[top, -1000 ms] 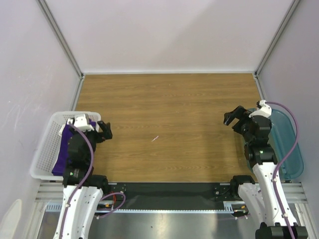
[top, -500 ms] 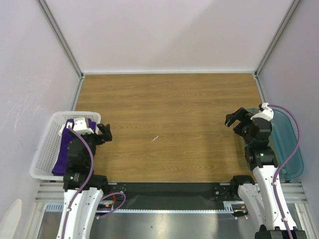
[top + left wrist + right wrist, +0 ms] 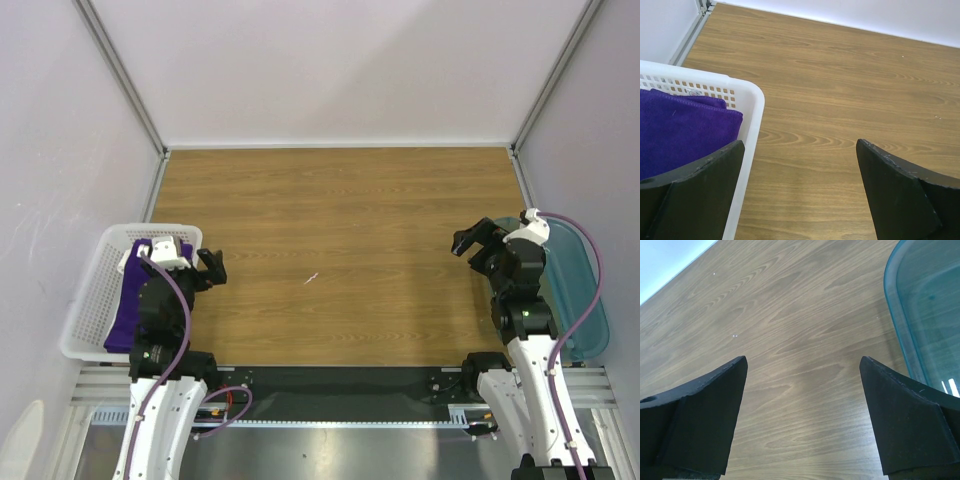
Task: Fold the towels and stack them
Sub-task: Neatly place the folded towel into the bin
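Towels (image 3: 680, 135), apparently folded, lie in the white basket (image 3: 752, 120).

Wood-grain table (image 3: 340, 200); pale lilac walls (image 3: 340, 70) behind and beside table; metal posts (image 3: 122, 78) rising from table's far corners.

White perforated basket (image 3: 90, 295) at the tabletop's (image 3: 340, 210) left edge, teal bin (image 3: 588, 300) at right; a pale speck (image 3: 312, 278), perhaps thread, between.
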Controlling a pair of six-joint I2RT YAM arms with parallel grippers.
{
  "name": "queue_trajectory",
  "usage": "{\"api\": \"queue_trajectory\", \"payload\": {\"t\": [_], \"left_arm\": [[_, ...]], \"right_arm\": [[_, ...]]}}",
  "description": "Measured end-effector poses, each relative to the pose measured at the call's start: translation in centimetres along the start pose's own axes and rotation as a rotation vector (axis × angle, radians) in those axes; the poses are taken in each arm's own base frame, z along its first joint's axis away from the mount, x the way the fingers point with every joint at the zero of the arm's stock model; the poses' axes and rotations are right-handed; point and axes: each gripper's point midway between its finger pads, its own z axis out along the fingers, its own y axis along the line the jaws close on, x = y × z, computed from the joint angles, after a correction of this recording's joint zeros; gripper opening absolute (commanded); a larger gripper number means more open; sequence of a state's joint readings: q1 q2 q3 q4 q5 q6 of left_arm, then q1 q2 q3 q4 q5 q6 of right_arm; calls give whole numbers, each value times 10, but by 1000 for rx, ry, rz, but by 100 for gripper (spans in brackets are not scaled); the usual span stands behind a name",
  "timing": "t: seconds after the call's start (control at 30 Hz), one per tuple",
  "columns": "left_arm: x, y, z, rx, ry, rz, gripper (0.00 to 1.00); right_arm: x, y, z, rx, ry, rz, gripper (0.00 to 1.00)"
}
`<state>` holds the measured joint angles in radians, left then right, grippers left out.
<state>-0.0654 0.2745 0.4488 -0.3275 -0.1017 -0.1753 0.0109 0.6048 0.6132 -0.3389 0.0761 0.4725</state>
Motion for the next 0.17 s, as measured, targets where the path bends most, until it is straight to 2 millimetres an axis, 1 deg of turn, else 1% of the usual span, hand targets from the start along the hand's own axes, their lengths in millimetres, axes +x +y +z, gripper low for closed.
{"api": "queue_trajectory", "payload": {"t": [0.17], "left_arm": [[0,0,1,0,-1,0,100]], "right_arm": [[1,-2,0,9,-1,0,100]]}}
